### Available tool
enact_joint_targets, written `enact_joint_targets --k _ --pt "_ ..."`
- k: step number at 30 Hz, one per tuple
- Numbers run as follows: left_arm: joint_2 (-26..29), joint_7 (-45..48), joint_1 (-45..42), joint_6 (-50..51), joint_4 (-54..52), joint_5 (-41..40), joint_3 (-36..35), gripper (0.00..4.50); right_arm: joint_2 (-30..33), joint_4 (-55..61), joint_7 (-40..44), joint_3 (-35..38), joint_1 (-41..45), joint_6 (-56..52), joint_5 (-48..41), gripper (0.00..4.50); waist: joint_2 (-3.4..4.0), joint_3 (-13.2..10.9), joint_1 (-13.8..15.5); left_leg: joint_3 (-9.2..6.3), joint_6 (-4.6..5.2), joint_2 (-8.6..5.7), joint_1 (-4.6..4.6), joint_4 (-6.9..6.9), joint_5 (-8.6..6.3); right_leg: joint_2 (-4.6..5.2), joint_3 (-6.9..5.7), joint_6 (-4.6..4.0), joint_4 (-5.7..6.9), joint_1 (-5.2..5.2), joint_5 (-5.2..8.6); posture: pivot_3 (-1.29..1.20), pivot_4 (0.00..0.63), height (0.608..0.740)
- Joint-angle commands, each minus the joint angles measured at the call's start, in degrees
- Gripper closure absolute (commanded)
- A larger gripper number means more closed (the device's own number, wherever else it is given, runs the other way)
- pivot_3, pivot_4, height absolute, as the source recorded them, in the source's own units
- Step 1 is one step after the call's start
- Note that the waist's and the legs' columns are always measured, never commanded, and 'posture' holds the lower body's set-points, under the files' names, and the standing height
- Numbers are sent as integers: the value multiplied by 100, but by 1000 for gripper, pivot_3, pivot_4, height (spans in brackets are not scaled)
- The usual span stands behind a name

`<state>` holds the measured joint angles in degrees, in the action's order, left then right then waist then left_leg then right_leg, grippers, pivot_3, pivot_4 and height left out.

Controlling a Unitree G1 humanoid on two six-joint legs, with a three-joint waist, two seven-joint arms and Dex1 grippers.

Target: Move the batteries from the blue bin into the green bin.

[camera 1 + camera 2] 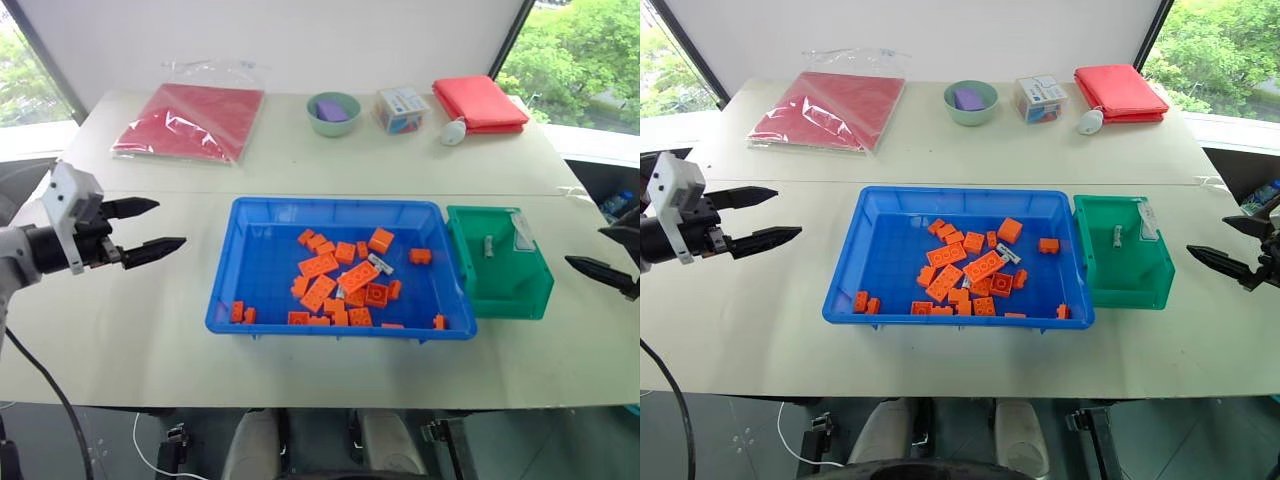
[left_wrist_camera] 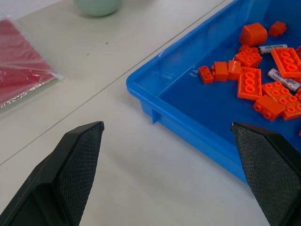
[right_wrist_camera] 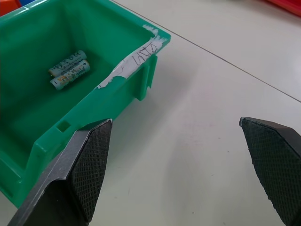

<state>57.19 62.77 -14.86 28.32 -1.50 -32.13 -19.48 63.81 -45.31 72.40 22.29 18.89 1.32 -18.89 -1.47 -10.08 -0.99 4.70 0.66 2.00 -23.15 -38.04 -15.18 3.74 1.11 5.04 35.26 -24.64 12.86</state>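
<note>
Batteries [image 3: 69,69]: two lying side by side in the green bin [image 1: 520,295]; others [image 2: 283,79] among orange bricks [image 1: 318,265] in the blue bin [image 1: 262,262].
Bins: green just right of blue, on the table [image 1: 130,320].
Left gripper [image 1: 150,229]: spread wide, empty, left of the blue bin.
Right gripper [image 1: 1225,246]: spread wide, empty, right of the green bin.

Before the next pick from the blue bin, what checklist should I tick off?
1. Left end effector open, holding nothing: ok.
2. Right end effector open, holding nothing: ok.
3. Batteries left in the blue bin: ok, two lie among the orange bricks.
4. Two batteries already in the green bin: ok.
5. Further batteries hidden under bricks: cannot tell.
</note>
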Motion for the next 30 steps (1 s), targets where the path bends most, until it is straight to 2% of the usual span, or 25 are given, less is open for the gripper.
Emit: enact_joint_targets --k 1,18,23,28,30 --pt "-10 -122 -113 60 -183 -138 -238 0 93 -103 -14 217 160 86 -120 48 0 0 0 0 0 0 0 0 0 0 0 0 0 0 0 0 150 736" --pt "-82 -137 -262 166 -319 -234 -116 0 211 -715 -143 82 556 214 50 48 0 0 -7 3 0 -6 1 -2 1 -3 2 1 4 0 0 0 150 736" --pt "-62 -41 -233 184 -499 -253 2 0 326 -611 100 -36 882 133 78 48 3 0 -18 4 0 -7 2 -2 1 -4 2 1 6 0 -1 0 150 736" --pt "101 581 -132 232 -779 -366 352 0 294 89 822 -644 1637 -266 122 48 14 -4 -47 8 -1 -8 5 -2 1 -6 6 1 10 -2 -1 0 150 736" --pt "74 751 -263 307 -962 -470 543 0 52 850 1175 -1079 2022 -571 60 48 20 -7 -49 7 -1 -6 4 -2 1 -7 6 1 16 -5 -1 0 150 736"
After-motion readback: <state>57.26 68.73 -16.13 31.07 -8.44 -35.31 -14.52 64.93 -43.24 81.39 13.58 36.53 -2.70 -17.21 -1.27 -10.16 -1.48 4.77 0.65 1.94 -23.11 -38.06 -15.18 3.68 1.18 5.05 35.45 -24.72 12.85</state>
